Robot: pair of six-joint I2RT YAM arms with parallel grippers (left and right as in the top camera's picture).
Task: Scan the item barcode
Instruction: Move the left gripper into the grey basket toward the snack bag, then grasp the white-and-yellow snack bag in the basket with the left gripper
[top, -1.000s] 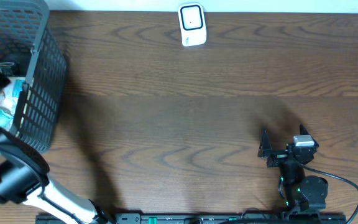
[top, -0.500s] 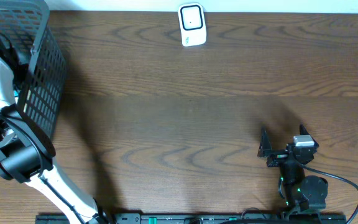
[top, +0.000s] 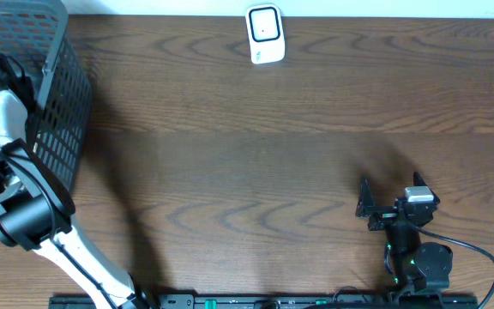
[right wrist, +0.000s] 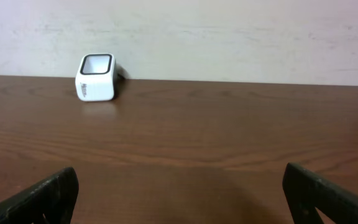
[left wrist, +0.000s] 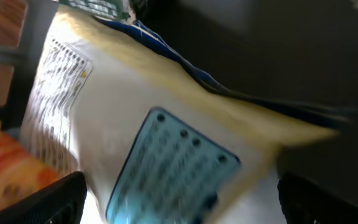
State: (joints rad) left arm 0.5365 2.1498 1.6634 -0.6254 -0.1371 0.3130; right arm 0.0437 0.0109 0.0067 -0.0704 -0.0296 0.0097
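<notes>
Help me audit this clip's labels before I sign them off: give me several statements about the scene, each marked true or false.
1. The basket stands at the robot's left side of the table. True.
2. The scanner lies inside the basket. False: it stands on the table near the far edge, well apart from the basket.
3. The right hand is shut on a package. False: it is open and holds nothing, with only bare table in front of it.
4. The left hand is open, with a pale printed package right in front of it. True.
</notes>
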